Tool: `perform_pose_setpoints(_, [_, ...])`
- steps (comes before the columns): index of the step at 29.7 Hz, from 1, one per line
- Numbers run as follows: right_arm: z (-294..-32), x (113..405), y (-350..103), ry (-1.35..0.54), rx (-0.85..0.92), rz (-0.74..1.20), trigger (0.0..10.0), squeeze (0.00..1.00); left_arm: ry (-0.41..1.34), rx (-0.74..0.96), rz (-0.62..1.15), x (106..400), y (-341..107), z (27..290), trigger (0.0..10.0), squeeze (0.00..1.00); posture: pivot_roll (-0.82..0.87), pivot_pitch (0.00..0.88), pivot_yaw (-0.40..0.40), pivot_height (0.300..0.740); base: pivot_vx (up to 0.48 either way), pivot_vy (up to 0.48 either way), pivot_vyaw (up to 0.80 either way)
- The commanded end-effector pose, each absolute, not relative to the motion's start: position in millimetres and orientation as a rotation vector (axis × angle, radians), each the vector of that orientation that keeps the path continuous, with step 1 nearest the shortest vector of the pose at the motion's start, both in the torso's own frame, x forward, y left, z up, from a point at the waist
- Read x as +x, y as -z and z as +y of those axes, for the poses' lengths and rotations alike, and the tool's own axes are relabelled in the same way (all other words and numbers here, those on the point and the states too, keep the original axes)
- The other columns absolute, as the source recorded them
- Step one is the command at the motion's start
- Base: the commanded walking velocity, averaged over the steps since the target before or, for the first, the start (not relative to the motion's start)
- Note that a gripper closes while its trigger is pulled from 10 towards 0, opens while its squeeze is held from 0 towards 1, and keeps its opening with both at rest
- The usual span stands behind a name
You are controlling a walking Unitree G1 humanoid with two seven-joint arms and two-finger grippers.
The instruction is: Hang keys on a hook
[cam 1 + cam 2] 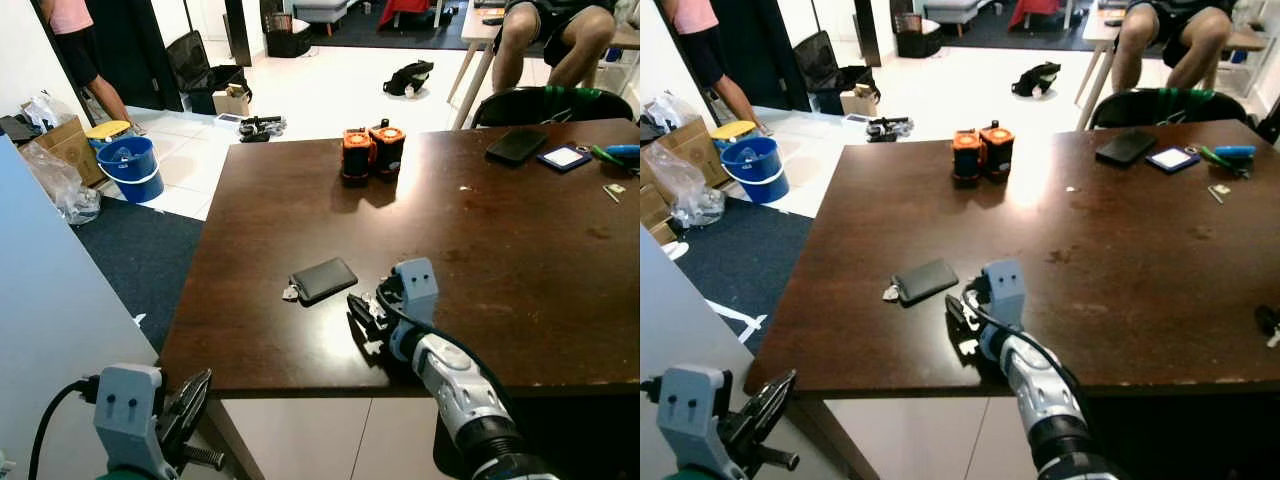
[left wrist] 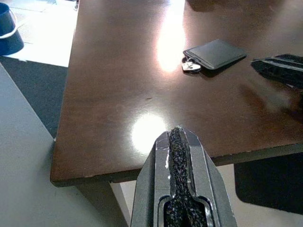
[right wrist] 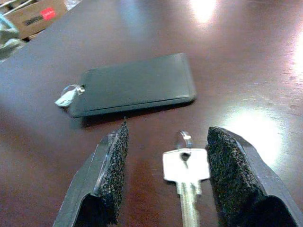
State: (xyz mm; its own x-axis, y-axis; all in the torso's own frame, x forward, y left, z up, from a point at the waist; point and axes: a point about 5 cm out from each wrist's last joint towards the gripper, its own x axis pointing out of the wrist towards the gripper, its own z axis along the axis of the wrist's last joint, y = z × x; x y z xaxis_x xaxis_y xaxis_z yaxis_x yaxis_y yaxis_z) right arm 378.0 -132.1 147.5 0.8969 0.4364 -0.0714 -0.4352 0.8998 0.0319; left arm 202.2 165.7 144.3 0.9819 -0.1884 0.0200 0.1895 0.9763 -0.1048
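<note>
A silver key (image 3: pixel 186 170) lies flat on the dark wooden table (image 1: pixel 500 260), between the two fingers of my right gripper (image 3: pixel 168 127), which is open and low over the tabletop near the front edge (image 1: pixel 362 318). Its foam pads (image 3: pixel 113 165) stand either side of the key without touching it. Just beyond lies a flat black tag (image 1: pixel 323 279) with a small silver ring and key (image 3: pixel 66 97) at one end. My left gripper (image 1: pixel 195 395) hangs shut just off the table's front left corner, holding nothing.
Two orange-and-black blocks (image 1: pixel 371 152) stand mid-table at the back. A black phone (image 1: pixel 516 146) and a blue card (image 1: pixel 564 157) lie at the far right. One person sits beyond the table (image 1: pixel 555 40); another stands at far left (image 1: pixel 80 50) near a blue bucket (image 1: pixel 131 165).
</note>
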Motion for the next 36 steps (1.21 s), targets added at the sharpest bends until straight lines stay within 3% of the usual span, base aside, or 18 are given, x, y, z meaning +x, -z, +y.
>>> perform_pose_setpoints(1, [-123.9, 374.2, -134.2, -0.493, 0.009, 0.142, 10.0, 0.00, 0.177, -0.103, 0.021, 198.3, -140.3, 169.4, 10.0, 0.00, 0.04, 0.164, 0.196, 0.740, 0.000, 0.000, 0.00])
perform_pose_setpoints(17, [-125.9, 362.5, -118.1, -0.668, -0.187, 0.248, 10.0, 0.00, 0.193, -0.103, 0.032, 198.4, -140.1, 168.4, 10.0, 0.00, 0.04, 0.160, 0.193, 0.740, 0.000, 0.000, 0.00])
perform_pose_setpoints(24, [-147.0, 351.7, -111.2, -0.681, -0.210, 0.292, 10.0, 0.00, 0.205, -0.112, 0.035, 198.9, -139.6, 166.3, 10.0, 0.00, 0.03, 0.156, 0.191, 0.740, 0.000, 0.000, 0.00])
perform_pose_setpoints(36, [-158.2, 337.2, -109.4, -0.754, -0.306, 0.334, 10.0, 0.00, 0.223, -0.117, 0.036, 200.7, -139.2, 164.1, 10.0, 0.00, 0.02, 0.148, 0.193, 0.740, 0.000, 0.000, 0.00])
